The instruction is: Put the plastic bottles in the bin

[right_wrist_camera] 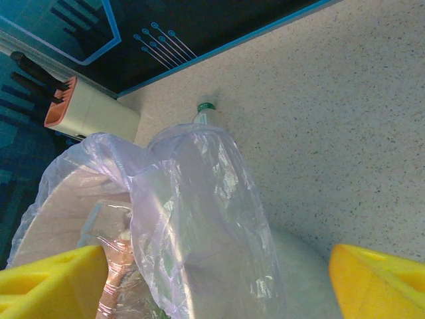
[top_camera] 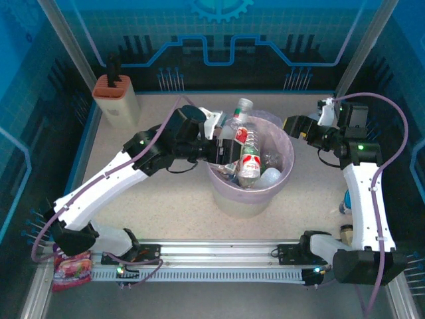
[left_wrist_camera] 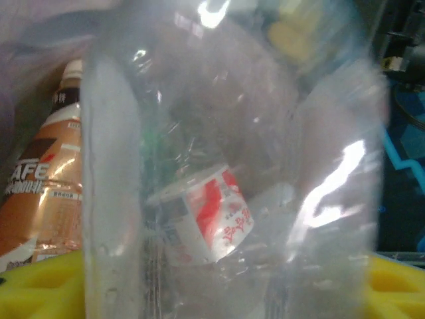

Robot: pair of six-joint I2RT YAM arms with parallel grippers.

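The bin point(top_camera: 234, 197) stands mid-table, lined with a pink bag point(right_wrist_camera: 199, 219). My left gripper point(top_camera: 220, 147) hangs over its left rim, opening around a clear bottle point(top_camera: 238, 123) whose white cap points up and away. That bottle point(left_wrist_camera: 232, 133) spans the left wrist view between the yellow fingers point(left_wrist_camera: 40, 289). Inside the bin lie a red-labelled bottle point(top_camera: 250, 159), an amber coffee bottle point(left_wrist_camera: 40, 199) and other clear ones. My right gripper point(top_camera: 292, 126) is open beside the right rim, with the bag's edge seen between its fingers point(right_wrist_camera: 378, 279). A green-capped bottle point(right_wrist_camera: 205, 110) lies behind the bin.
A beige-and-orange knife block point(top_camera: 116, 100) stands at the back left. A red snack bag point(top_camera: 73, 269) lies at the near left corner. Partly hidden by the right arm are a blue-labelled bottle point(top_camera: 345, 199) and a small cup point(top_camera: 346, 232).
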